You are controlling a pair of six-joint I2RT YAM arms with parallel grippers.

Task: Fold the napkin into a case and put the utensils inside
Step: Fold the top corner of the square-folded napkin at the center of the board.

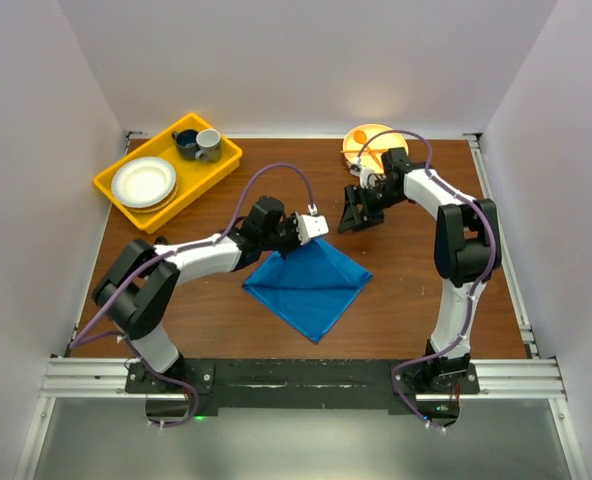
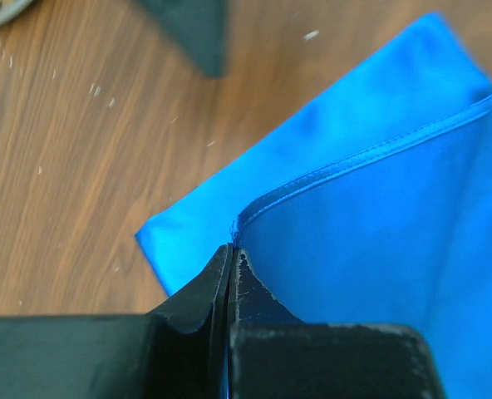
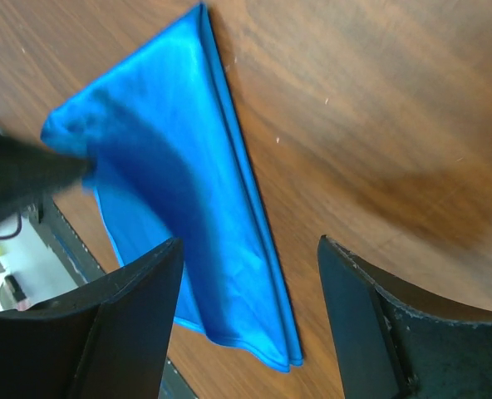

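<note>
The bright blue napkin [image 1: 311,285] lies folded in two on the brown table, with one corner pulled up into a peak. My left gripper [image 1: 304,243] is shut on that raised corner. In the left wrist view the closed fingertips [image 2: 232,253] pinch the hemmed edge of the napkin [image 2: 371,216]. My right gripper [image 1: 356,218] hangs open a little to the right of the peak, with nothing between its fingers. In the right wrist view the napkin [image 3: 171,166] shows between and beyond the parted fingers [image 3: 250,249], its stacked edges together at the near end. The utensils are on the plate at the back.
A yellow tray [image 1: 111,185] at the back left holds white plates [image 1: 143,182] and two mugs [image 1: 198,143]. An orange plate [image 1: 371,140] sits at the back, behind the right arm. White walls enclose three sides of the table.
</note>
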